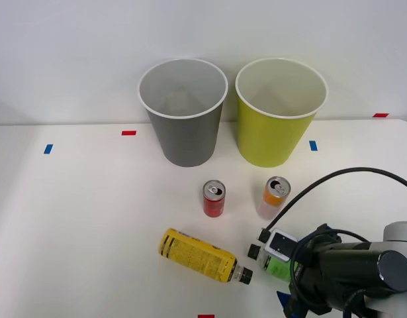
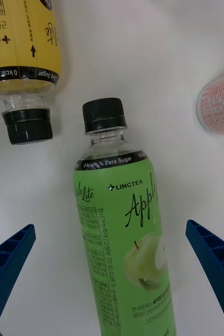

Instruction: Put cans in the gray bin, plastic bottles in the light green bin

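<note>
The gray bin (image 1: 183, 116) and the light green bin (image 1: 278, 116) stand upright side by side at the back of the table. In front of them stand two cans, a short red one (image 1: 214, 199) and an orange and white one (image 1: 274, 197) (image 2: 219, 102). A yellow-labelled bottle (image 1: 196, 255) (image 2: 25, 47) lies on its side. Beside it lies a green-labelled bottle (image 2: 122, 231) (image 1: 276, 268), partly under my right arm (image 1: 352, 271). My right gripper (image 2: 110, 227) is open above it, one blue finger (image 2: 9, 262) on each side of the label, not touching.
Small red tape marks (image 1: 128, 132) and blue tape marks (image 1: 313, 145) dot the white table. A black cable (image 1: 335, 175) arcs over the table's right side. The two bottle caps (image 2: 28, 125) lie close together.
</note>
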You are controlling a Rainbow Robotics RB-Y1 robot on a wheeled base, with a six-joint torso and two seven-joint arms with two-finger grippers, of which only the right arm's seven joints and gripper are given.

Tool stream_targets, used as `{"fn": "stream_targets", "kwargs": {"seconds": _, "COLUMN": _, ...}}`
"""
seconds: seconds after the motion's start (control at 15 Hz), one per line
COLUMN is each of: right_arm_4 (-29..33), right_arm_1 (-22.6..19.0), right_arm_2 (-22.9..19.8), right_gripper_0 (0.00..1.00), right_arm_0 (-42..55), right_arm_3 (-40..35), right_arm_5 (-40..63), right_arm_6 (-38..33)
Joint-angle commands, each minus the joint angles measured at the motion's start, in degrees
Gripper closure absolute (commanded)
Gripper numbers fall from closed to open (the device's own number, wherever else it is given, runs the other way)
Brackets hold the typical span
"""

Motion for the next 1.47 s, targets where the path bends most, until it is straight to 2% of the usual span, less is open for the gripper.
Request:
{"fn": "stream_targets", "kwargs": {"seconds": 0.07, "right_arm_4": -1.96, "right_arm_1": 1.37, "right_arm_2": 0.03, "right_gripper_0": 0.00, "right_arm_0": -2.03, "right_arm_3": 1.80, "right_arm_5": 2.18, "right_arm_6": 0.16}}
{"fn": "stream_targets", "kwargs": {"seconds": 0.33, "right_arm_4": -3.63, "right_arm_1": 4.00, "right_arm_2": 0.03, "right_gripper_0": 0.00, "right_arm_0": -4.58, "right_arm_3": 5.84, "right_arm_5": 4.55, "right_arm_6": 1.13}}
{"fn": "stream_targets", "kwargs": {"seconds": 0.73, "right_arm_4": -5.48, "right_arm_1": 4.62, "right_arm_2": -0.06, "right_gripper_0": 0.00, "right_arm_0": -5.63, "right_arm_3": 6.99, "right_arm_5": 6.84, "right_arm_6": 2.01}}
{"fn": "stream_targets", "kwargs": {"seconds": 1.07, "right_arm_4": -5.57, "right_arm_1": 8.13, "right_arm_2": 0.03, "right_gripper_0": 0.00, "right_arm_0": -6.60, "right_arm_3": 11.82, "right_arm_5": 6.84, "right_arm_6": 3.15}}
{"fn": "stream_targets", "kwargs": {"seconds": 1.47, "right_arm_4": -5.57, "right_arm_1": 9.54, "right_arm_2": 0.03, "right_gripper_0": 0.00, "right_arm_0": -7.48, "right_arm_3": 14.72, "right_arm_5": 6.84, "right_arm_6": 3.85}}
